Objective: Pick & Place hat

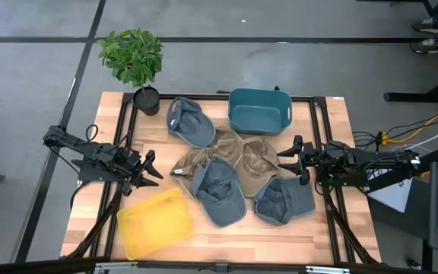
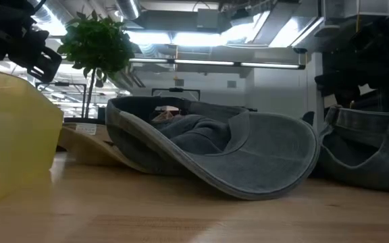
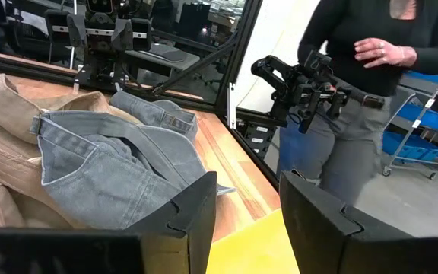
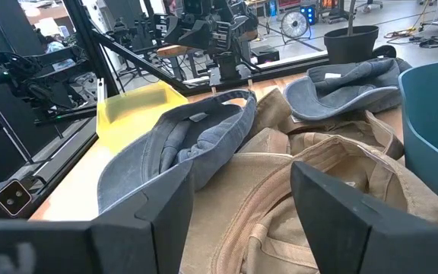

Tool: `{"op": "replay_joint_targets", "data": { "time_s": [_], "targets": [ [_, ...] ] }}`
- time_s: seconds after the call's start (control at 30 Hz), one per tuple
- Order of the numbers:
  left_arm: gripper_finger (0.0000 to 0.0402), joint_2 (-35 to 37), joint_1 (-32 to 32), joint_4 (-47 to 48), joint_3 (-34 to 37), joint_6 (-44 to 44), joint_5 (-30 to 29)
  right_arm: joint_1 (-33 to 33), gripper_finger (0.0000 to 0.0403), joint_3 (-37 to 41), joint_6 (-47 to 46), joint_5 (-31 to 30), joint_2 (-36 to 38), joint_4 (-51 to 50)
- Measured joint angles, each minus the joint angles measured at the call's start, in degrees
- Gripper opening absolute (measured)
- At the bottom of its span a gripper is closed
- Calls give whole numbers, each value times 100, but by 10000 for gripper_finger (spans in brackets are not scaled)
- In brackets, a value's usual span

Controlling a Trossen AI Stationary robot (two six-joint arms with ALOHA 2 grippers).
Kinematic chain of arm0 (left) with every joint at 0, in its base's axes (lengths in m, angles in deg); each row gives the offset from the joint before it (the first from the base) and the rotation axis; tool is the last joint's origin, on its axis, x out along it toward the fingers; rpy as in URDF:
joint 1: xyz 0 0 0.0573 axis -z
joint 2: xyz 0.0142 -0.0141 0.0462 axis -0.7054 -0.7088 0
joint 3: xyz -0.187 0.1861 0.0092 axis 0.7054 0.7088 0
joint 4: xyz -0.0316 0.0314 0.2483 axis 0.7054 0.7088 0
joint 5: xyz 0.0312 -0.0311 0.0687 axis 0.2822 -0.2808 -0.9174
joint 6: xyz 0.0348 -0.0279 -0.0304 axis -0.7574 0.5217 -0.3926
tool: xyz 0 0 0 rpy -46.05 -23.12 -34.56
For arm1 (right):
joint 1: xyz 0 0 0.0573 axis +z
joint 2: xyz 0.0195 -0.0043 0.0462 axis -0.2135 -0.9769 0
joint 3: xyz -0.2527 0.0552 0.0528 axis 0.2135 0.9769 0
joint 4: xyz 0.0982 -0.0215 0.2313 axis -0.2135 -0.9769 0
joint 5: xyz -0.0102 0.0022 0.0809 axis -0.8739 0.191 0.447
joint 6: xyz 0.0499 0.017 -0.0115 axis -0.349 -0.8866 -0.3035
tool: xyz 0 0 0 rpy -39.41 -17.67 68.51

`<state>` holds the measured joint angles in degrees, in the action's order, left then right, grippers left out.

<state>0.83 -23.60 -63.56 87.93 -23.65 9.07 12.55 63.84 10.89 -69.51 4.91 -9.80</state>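
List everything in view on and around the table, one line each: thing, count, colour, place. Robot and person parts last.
Grey-blue caps: three; one at the back, one at centre front, one at front right.
Tan hats: two, overlapping at the table's centre.
Teal bin: one, back of the table, right of centre.
Yellow bin: one, front left.
Potted plant: one, green in a black pot, back left corner.
People: at least two; one in a dark top, standing beyond the table, another's legs and shoes at the back right.
Left gripper: open, empty, at the left edge.
Right gripper: open, empty, at the right edge.
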Motion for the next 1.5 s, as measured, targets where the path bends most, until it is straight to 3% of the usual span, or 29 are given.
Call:
{"op": "replay_joint_targets", "data": {
  "time_s": [0.23,0.3,0.53,0.7,0.97,1.17,1.5],
  "targets": [
    [139,-1,1,1,-2,1,1,-1,216,-1,-376,31,0,0],
    [139,2,-1,1,0,-1,-1,0,216,0,-1344,127,0,25],
    [139,-1,2,0,-2,1,1,1,216,-1,-6018,7,3,181],
    [139,0,1,1,0,-1,1,-1,216,0,-7191,-704,0,224],
    [139,1,2,1,-2,-1,1,1,216,-452,-7012,-870,-185,-305],
    [139,1,0,0,-2,1,0,1,217,-1624,-5360,-1077,-892,-1193],
    [139,-1,-1,1,0,2,1,355,216,-3722,-2485,-961,-2979,-2372]
  ]
}}
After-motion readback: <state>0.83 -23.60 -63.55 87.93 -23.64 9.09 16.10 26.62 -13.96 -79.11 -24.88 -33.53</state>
